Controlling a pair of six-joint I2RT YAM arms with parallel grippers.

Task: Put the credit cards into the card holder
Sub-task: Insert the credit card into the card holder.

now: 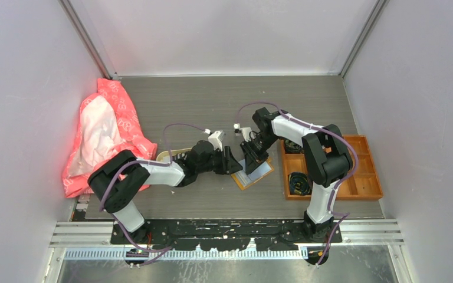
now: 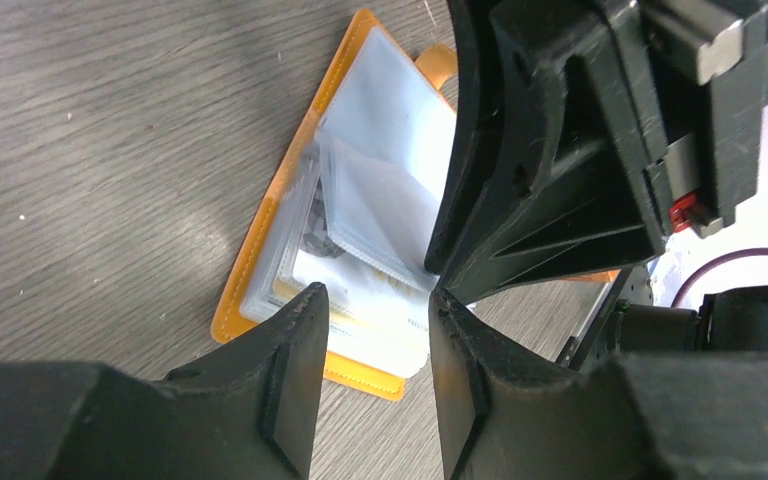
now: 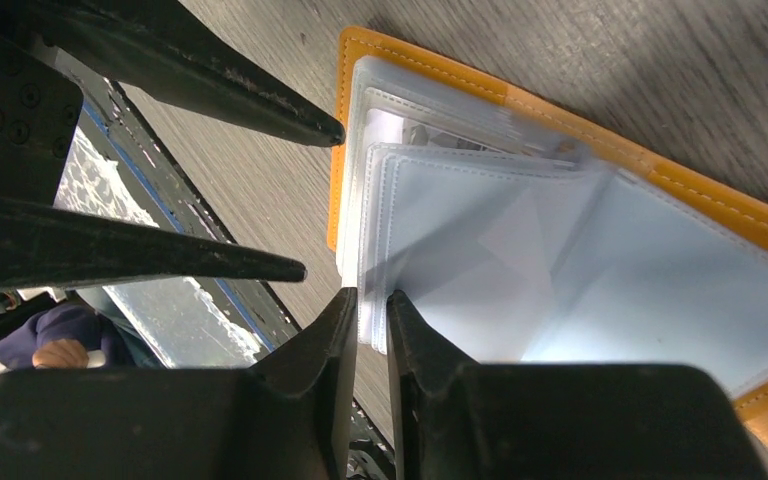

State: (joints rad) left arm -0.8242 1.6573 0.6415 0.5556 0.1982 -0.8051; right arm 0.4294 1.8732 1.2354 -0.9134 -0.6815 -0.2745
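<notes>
The mustard-orange card holder (image 1: 253, 175) lies open on the table between both grippers, its clear sleeves fanned up. In the left wrist view the card holder (image 2: 260, 250) holds a pale card (image 2: 380, 315) in its lower sleeves and a dark striped card (image 2: 312, 235) deeper in. My left gripper (image 2: 375, 300) is open and empty, its tips just above the pale card's near edge. My right gripper (image 3: 370, 300) is shut on the edge of a clear sleeve (image 3: 480, 250) and holds it lifted. The left fingers (image 3: 260, 268) show beside the holder's orange edge (image 3: 338, 150).
An orange compartmented box (image 1: 363, 177) with black coils stands right of the holder, under the right arm. A pink-and-white bag (image 1: 103, 135) lies at the far left. A beige tray (image 1: 168, 155) is partly hidden behind the left arm.
</notes>
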